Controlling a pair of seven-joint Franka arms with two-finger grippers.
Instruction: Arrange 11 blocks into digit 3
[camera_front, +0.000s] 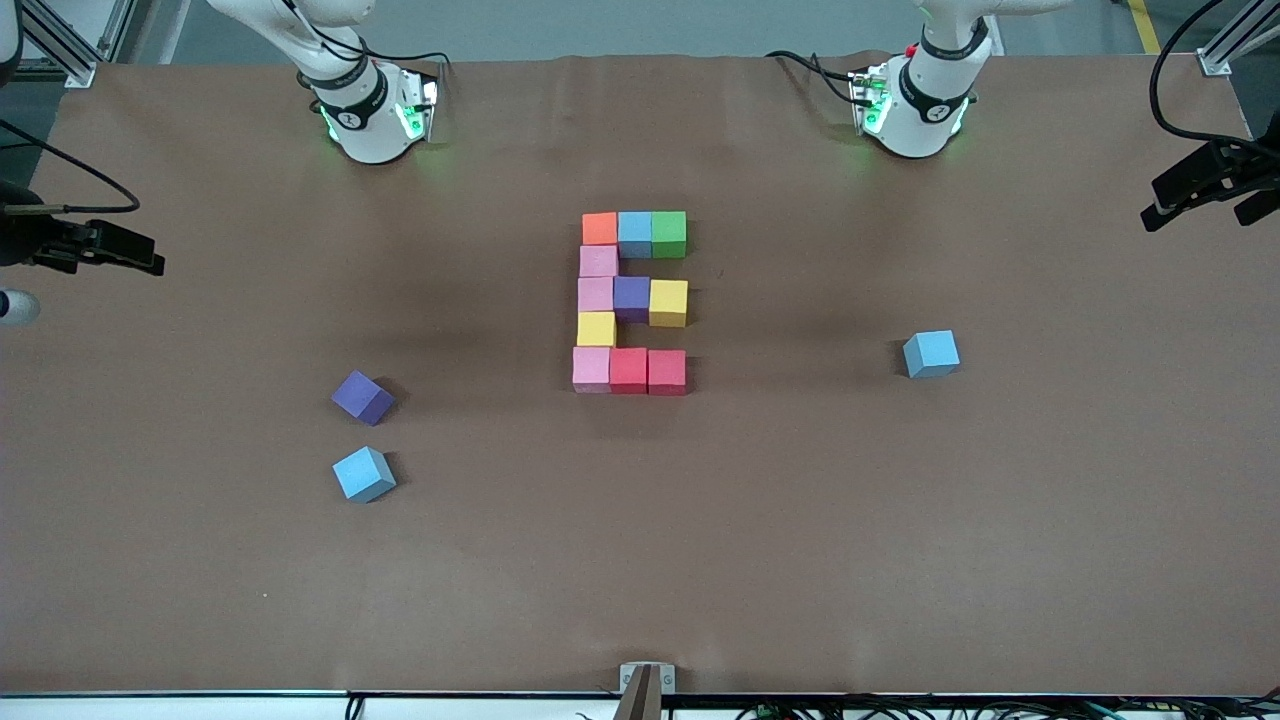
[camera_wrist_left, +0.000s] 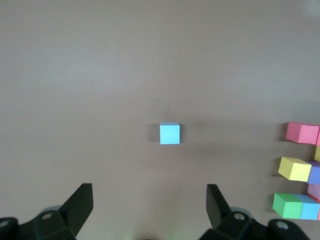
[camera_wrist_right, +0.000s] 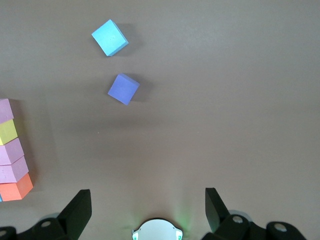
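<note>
Mid-table, eleven matte foam cubes (camera_front: 630, 300) sit flush as the digit 3. Three spare cubes lie apart, unneeded. Left hand (camera_wrist_left: 150, 210) and right hand (camera_wrist_right: 148, 210) wait above, released.

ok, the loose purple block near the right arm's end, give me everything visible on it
The loose purple block is a small matte cube, foam by the look, with sharp edges and no marks. It sits flat on the brown table, turned at an angle to the block figure. It lies toward the right arm's end, apart from the figure, with a light blue block close by, nearer the front camera. Nothing touches it but the table.
</note>
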